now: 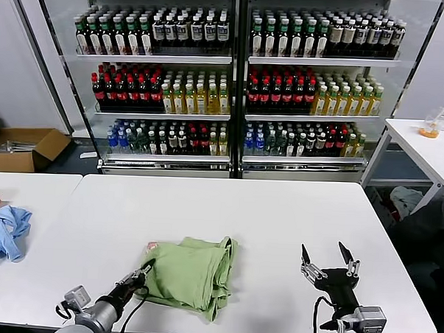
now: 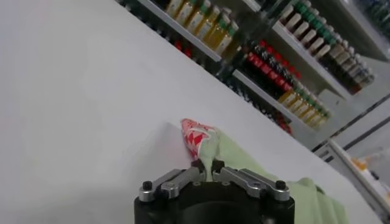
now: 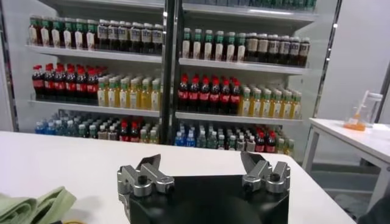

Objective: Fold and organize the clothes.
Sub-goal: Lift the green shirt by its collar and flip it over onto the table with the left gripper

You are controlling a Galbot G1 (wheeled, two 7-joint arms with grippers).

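Note:
The light green T-shirt lies folded into a bundle on the white table, near its front edge. A bit of red-and-white checkered print shows at its far left corner. My left gripper is shut on the shirt's left edge, pinching the green cloth between its fingertips. My right gripper is open and empty, held above the table to the right of the shirt. The shirt's edge also shows in the right wrist view.
A light blue garment lies on the neighbouring table at the left. Shelves of bottles stand behind the table. Another white table with a small container stands at the right. A cardboard box sits on the floor.

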